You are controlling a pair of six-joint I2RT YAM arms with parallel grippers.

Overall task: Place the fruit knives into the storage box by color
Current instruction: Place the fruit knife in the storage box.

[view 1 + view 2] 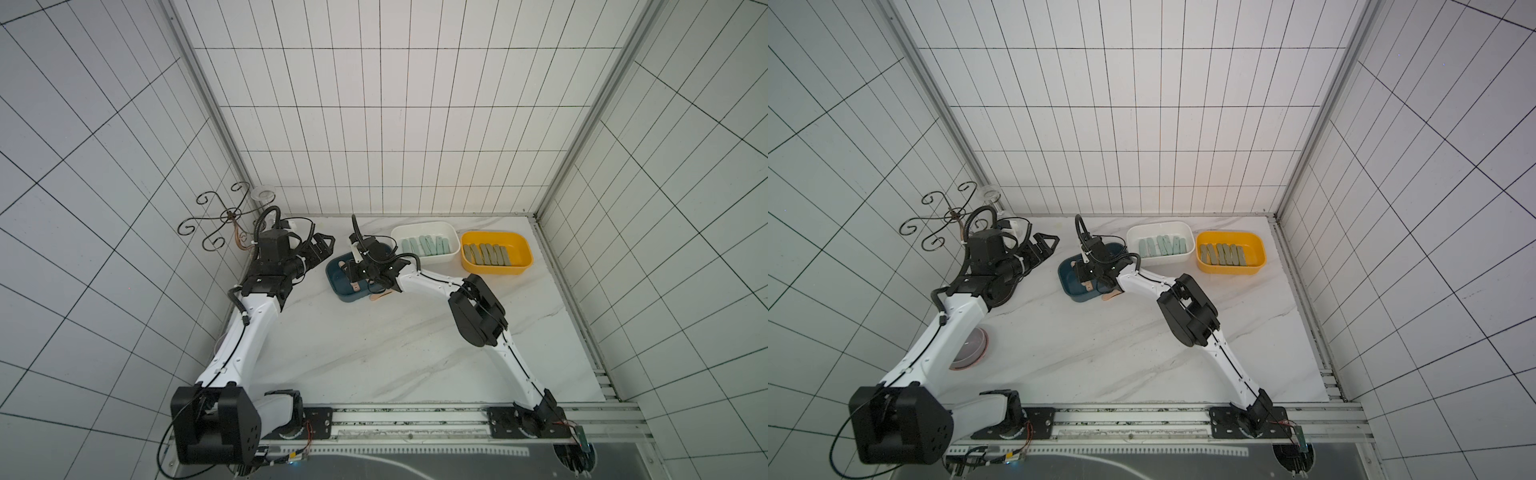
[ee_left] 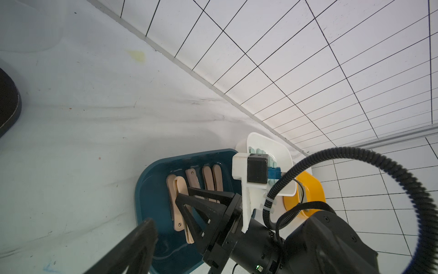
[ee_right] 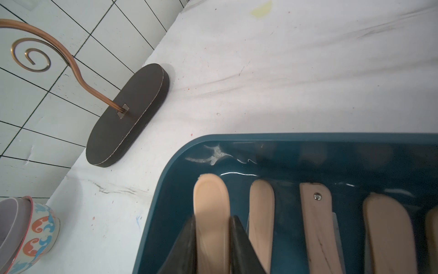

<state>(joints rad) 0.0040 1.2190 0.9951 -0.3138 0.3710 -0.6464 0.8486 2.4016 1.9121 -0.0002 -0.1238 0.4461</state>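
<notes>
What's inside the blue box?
Peach knives side by side, one clamped in the right gripper. It covers part of the box, so the full count is hidden.

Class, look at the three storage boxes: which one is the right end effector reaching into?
The dark blue box: the right end effector is over it, shut on a peach-pink knife. The white box and yellow box stand aside.

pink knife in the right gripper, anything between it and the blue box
Nothing visible does. The right gripper is shut on the pink knife within the rim of the blue box, and the other pink knives lie beside it. What is right under it is hidden.
</notes>
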